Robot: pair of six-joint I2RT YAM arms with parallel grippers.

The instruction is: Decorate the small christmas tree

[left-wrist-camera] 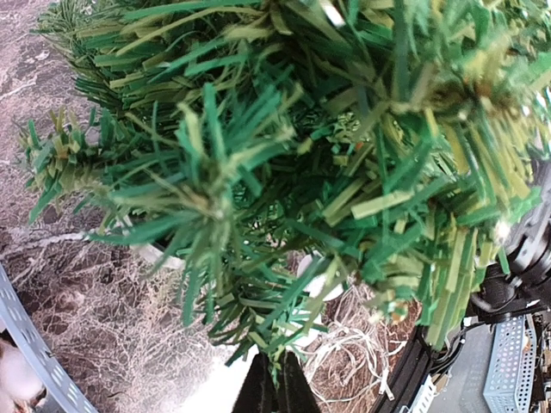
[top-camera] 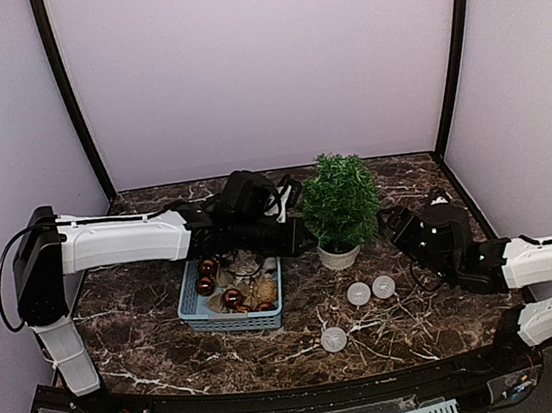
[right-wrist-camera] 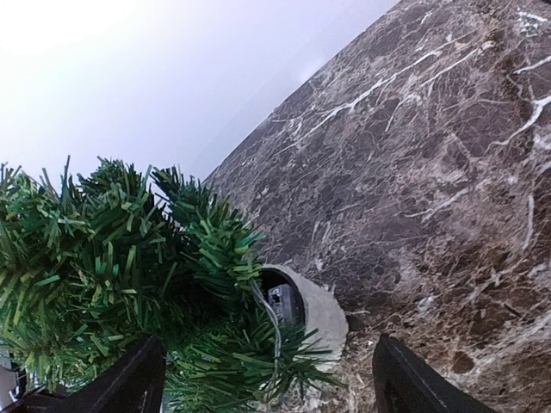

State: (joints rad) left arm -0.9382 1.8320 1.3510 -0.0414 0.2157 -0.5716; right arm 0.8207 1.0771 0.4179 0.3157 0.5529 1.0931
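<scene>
The small christmas tree (top-camera: 339, 199) stands in its white pot (top-camera: 339, 255) at mid-table. My left gripper (top-camera: 305, 233) is pressed into the tree's left side, above the blue basket's far right corner. In the left wrist view its fingertips (left-wrist-camera: 277, 391) are shut together under the green branches (left-wrist-camera: 301, 155), with a few needles in the slit between them. No ornament shows in them. My right gripper (top-camera: 404, 226) is open and empty just right of the tree. In the right wrist view it (right-wrist-camera: 267, 379) frames the branches (right-wrist-camera: 112, 267) and the pot (right-wrist-camera: 331, 318).
A blue basket (top-camera: 232, 322) left of the tree holds several brown-red baubles (top-camera: 232, 298) and other ornaments. Three silvery round ornaments (top-camera: 358, 294) lie on the marble table in front of the pot. Walls close off the back and both sides.
</scene>
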